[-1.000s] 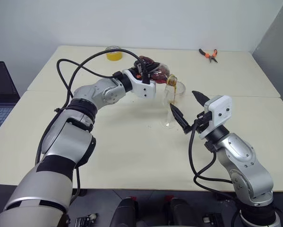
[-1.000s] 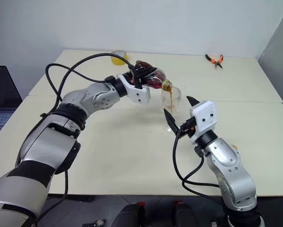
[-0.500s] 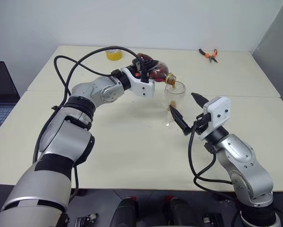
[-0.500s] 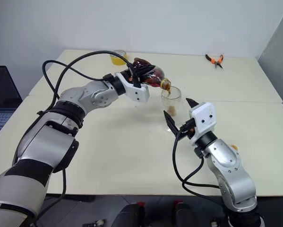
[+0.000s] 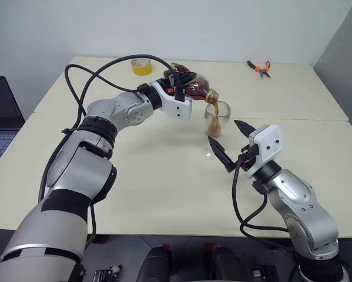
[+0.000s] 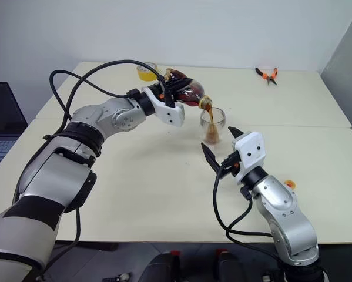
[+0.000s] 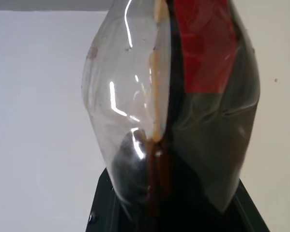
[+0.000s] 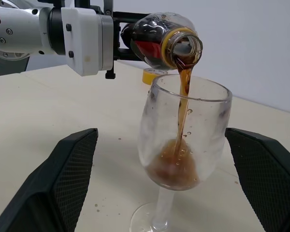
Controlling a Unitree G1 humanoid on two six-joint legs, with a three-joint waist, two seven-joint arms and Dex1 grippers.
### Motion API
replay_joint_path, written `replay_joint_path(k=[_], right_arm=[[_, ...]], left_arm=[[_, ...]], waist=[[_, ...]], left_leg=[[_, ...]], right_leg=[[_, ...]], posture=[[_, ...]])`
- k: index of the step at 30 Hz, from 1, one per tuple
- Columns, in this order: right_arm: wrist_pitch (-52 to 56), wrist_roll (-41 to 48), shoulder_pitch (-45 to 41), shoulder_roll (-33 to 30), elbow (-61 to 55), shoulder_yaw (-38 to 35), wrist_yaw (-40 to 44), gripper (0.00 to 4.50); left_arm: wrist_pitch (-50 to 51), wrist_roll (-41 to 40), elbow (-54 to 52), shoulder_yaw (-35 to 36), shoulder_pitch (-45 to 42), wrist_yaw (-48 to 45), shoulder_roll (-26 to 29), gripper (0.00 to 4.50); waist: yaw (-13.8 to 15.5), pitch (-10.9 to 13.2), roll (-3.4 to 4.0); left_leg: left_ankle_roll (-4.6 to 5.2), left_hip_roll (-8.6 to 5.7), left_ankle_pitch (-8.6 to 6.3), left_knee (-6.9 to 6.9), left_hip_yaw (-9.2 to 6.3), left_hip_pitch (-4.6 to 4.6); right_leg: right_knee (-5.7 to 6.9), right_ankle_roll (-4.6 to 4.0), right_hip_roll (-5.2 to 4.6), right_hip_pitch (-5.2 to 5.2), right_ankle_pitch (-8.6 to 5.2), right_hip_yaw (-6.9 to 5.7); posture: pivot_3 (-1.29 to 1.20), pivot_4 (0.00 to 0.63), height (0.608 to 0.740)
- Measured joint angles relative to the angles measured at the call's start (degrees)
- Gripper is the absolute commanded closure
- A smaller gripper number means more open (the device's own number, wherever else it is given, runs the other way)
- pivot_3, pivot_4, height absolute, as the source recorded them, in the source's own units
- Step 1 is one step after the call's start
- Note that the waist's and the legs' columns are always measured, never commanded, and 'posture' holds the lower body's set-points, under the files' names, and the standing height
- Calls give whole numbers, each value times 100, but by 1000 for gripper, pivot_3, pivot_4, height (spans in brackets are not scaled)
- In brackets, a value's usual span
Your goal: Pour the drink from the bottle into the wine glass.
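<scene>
My left gripper (image 5: 184, 88) clamped the bottle (image 8: 157, 41), tipped over the wine glass (image 8: 183, 140) on the table (image 5: 134, 176); the drink (image 8: 176, 166) streamed into its bowl. My right gripper (image 8: 166, 181) flanked the glass, jaws wide, not touching. I judged a steeper tilt might overshoot the rim, or a bump topple the glass.

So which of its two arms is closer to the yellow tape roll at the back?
Left. Its end effector holds the bottle just in front of the tape roll; the right end effector sits farther away, by the glass.

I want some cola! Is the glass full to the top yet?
No, the drink only fills the bottom of the wine glass bowl.
</scene>
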Motion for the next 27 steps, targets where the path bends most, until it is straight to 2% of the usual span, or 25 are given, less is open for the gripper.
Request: replay_joint_path(k=[27], right_arm=[[17,1,4,32,0,10,40,0]], left_arm=[[30,103,78,-62,-144,32,16,3762]], waist=[[-1,0,0]], left_leg=[[-1,0,0,3,1,0]], right_leg=[[3,0,0,0,0,1]], posture=[[0,150,740]])
